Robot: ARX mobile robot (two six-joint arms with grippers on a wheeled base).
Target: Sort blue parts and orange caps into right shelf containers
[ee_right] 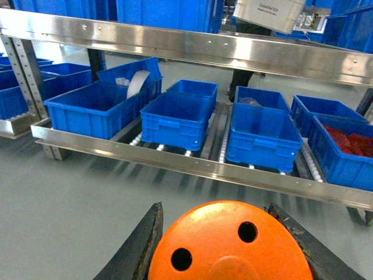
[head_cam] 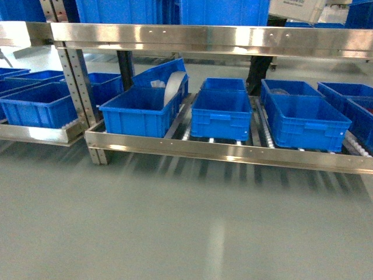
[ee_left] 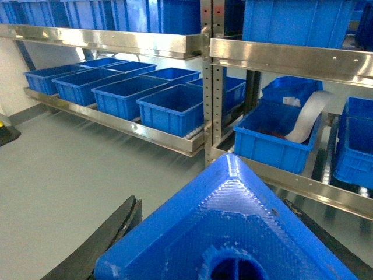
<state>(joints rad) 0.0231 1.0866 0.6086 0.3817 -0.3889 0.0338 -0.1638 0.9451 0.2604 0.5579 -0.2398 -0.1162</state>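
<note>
My left gripper (ee_left: 213,204) is shut on a blue part (ee_left: 233,233), a bright blue block that fills the bottom of the left wrist view, with a black finger on each side. In the right wrist view my right gripper (ee_right: 214,207) is shut on an orange cap (ee_right: 230,245), whose flat end with small holes faces the camera. Ahead stands the steel shelf (head_cam: 233,153), holding blue containers (head_cam: 137,111) (head_cam: 220,114) (head_cam: 303,119) on white rollers. Neither gripper shows in the head view.
An upper shelf rail (head_cam: 204,38) overhangs the crates. The leftmost crate holds a curved white sheet (head_cam: 173,87). A far-right crate (ee_right: 344,146) holds red pieces. Another rack with crates (head_cam: 35,105) stands to the left. Grey floor (head_cam: 175,221) lies in front.
</note>
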